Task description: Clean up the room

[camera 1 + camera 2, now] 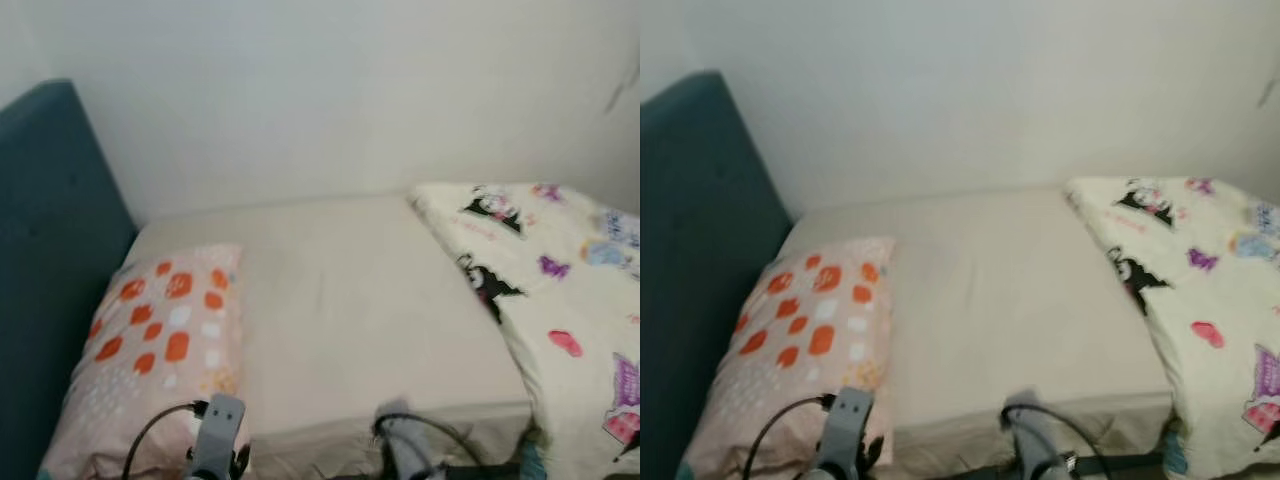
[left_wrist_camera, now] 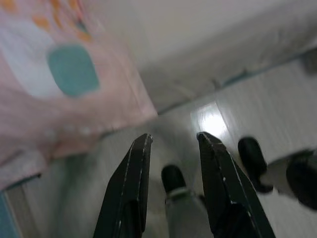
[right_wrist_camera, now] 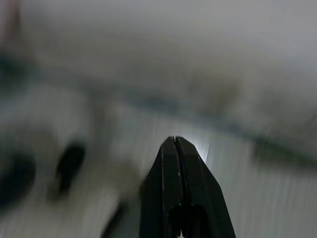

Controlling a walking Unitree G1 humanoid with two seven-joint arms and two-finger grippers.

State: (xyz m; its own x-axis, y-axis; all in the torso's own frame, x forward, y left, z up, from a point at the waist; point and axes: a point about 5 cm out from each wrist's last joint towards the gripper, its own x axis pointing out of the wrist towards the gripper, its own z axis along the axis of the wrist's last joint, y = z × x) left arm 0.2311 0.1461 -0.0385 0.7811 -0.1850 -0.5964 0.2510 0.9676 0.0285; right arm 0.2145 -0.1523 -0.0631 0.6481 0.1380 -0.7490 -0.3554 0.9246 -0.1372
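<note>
A bed with a bare cream mattress (image 1: 360, 300) stands before me. A pink pillow (image 1: 160, 350) with orange and white spots lies at its left end, by the teal headboard (image 1: 50, 280). A cream cartoon-print duvet (image 1: 560, 300) is spread on the right. Both silver arms hang low at the bed's front edge. My left gripper (image 2: 173, 141) is open over the floor, beside the pillow's overhanging corner (image 2: 74, 99). My right gripper (image 3: 174, 141) is shut on nothing, pointing at the pale floor.
A white wall (image 1: 350, 90) runs behind the bed. The floor below is pale and glossy (image 2: 257, 99), with my own dark feet (image 2: 252, 156) showing in the left wrist view.
</note>
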